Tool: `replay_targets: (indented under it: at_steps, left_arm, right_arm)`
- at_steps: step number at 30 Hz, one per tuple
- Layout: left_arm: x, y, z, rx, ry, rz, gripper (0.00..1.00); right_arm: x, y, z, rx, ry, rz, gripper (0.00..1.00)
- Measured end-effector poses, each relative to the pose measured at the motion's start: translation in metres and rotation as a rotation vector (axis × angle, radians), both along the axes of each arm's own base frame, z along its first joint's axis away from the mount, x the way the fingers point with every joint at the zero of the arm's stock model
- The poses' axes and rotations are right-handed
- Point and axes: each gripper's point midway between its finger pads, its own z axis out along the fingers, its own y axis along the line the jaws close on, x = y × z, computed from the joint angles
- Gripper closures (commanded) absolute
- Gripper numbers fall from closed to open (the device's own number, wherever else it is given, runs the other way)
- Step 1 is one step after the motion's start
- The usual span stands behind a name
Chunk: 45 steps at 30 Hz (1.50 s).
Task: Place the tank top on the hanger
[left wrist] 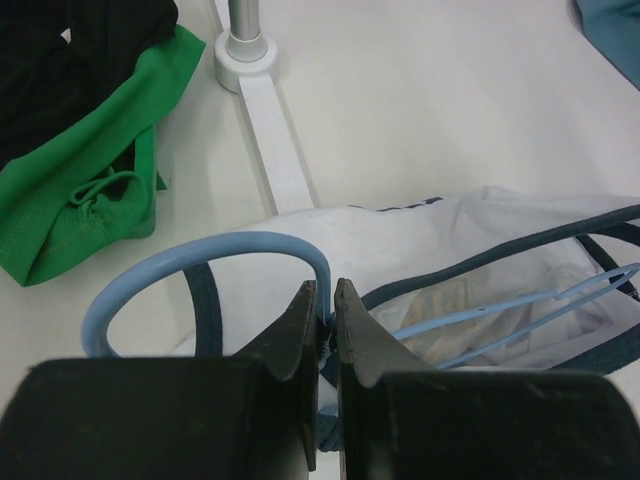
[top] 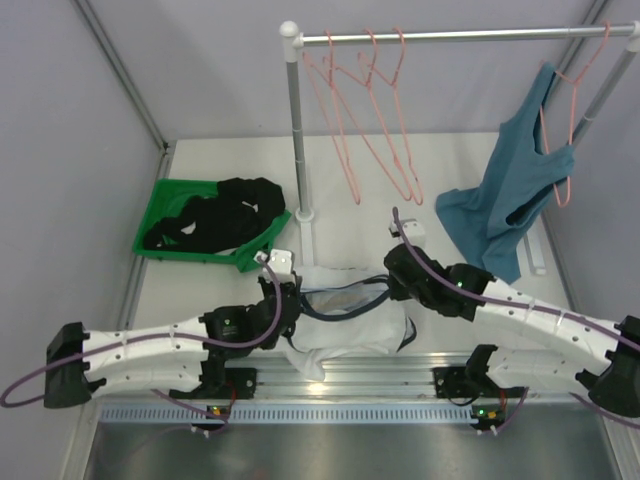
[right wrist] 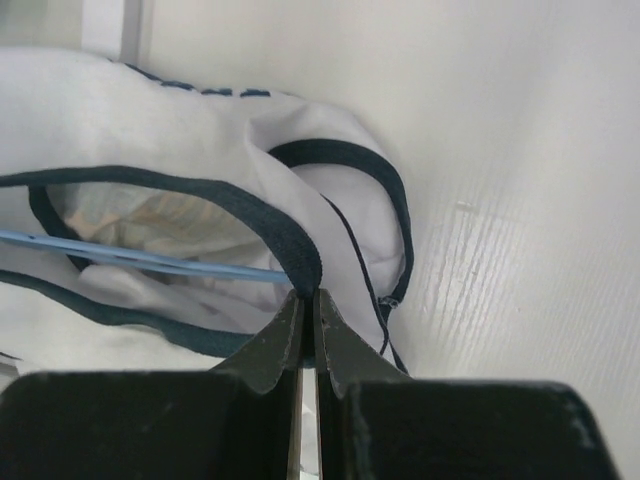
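Note:
The white tank top (top: 345, 325) with navy trim lies crumpled on the table between my two arms. My left gripper (left wrist: 325, 290) is shut on the light-blue hanger (left wrist: 200, 255) at the neck just below its hook, which curls to the left. The hanger's arms run into the tank top (left wrist: 430, 235) through its opening. My right gripper (right wrist: 308, 295) is shut on the navy trim of the tank top (right wrist: 150, 120), at the strap edge. The blue hanger wire (right wrist: 150, 258) ends right at that pinch. In the top view the left gripper (top: 290, 298) and the right gripper (top: 397, 285) sit at opposite ends of the garment.
A green bin (top: 165, 205) holding black garments (top: 225, 210) sits at the back left. The rack post (top: 297, 130) stands behind the tank top, its foot (left wrist: 245, 50) close by. Pink hangers (top: 370, 110) and a teal tank top (top: 510, 180) hang from the rail.

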Motion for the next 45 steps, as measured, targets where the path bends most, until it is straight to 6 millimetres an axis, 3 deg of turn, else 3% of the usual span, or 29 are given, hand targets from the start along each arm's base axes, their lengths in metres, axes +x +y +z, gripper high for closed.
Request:
replay_targets:
  at_steps: [9, 15, 18, 19, 22, 26, 31, 34, 39, 45]
  left_arm:
    - [0.007, -0.029, 0.020, 0.010, -0.027, -0.043, 1.00]
    - [0.010, -0.050, 0.037, -0.010, -0.034, -0.079, 1.00]
    - [0.009, -0.057, 0.046, -0.027, -0.034, -0.102, 1.00]
    - [0.009, -0.059, 0.050, -0.035, -0.036, -0.110, 1.00]
    - [0.008, -0.064, 0.060, -0.050, -0.039, -0.131, 1.00]
    - [0.006, -0.066, 0.065, -0.044, -0.036, -0.148, 1.00]
    - [0.001, -0.062, 0.065, -0.008, -0.023, -0.188, 1.00]
    - [-0.003, -0.062, 0.078, -0.005, -0.023, -0.219, 1.00]
    - [-0.009, -0.064, 0.113, -0.029, -0.039, -0.274, 1.00]
    - [-0.016, -0.058, 0.141, -0.051, -0.052, -0.317, 1.00]
  right_arm:
    - [-0.001, 0.027, 0.045, 0.081, -0.057, 0.056, 1.00]
    - [-0.005, 0.035, 0.055, 0.086, -0.073, 0.083, 1.00]
    - [-0.005, 0.033, 0.054, 0.072, -0.075, 0.083, 0.91]
    - [-0.005, 0.032, 0.054, 0.066, -0.077, 0.086, 0.78]
    - [-0.005, 0.029, 0.059, 0.058, -0.099, 0.107, 0.59]
    - [-0.009, 0.025, 0.079, 0.082, -0.159, 0.174, 0.43]
    - [-0.023, 0.032, 0.113, 0.162, -0.251, 0.352, 0.35]
    - [-0.031, 0.038, 0.124, 0.184, -0.290, 0.453, 0.33]
    - [-0.040, 0.056, 0.125, 0.177, -0.318, 0.616, 0.31]
    - [-0.045, 0.071, 0.119, 0.160, -0.329, 0.734, 0.32]
